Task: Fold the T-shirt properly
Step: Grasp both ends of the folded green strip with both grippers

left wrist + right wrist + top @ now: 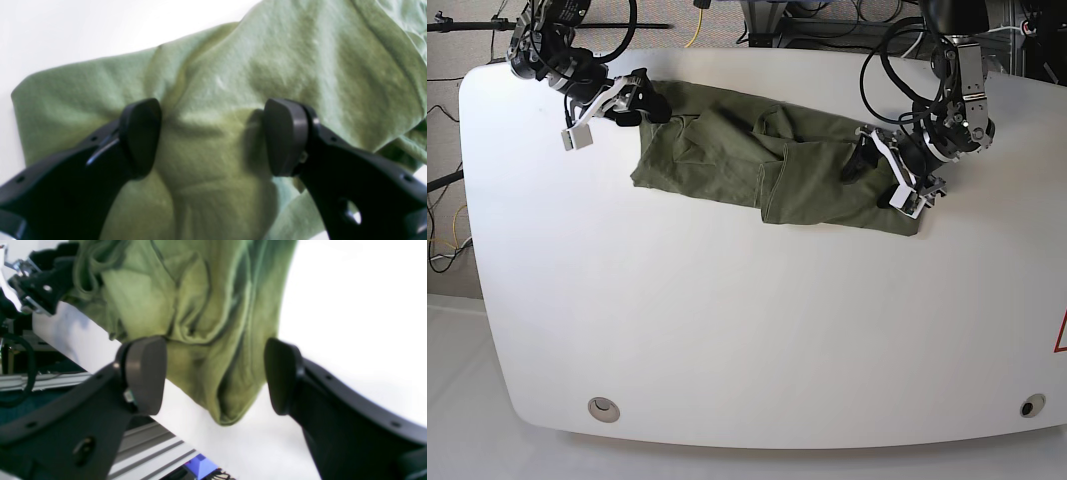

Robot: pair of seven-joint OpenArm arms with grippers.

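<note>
While the olive-green cotton T-shirt point(772, 165) lies bunched lengthwise across the white desk point(727, 330), both tools gape wide, gripping nothing: left tool point(213, 136) and right tool point(215, 375) at opposite ends.

Both arms are black with silver metal joints and looping black cables. The left gripper point(213, 136) and right gripper point(215, 375) carry matte black rounded pads point(141, 136) on curved fingers with small screw holes.
</note>
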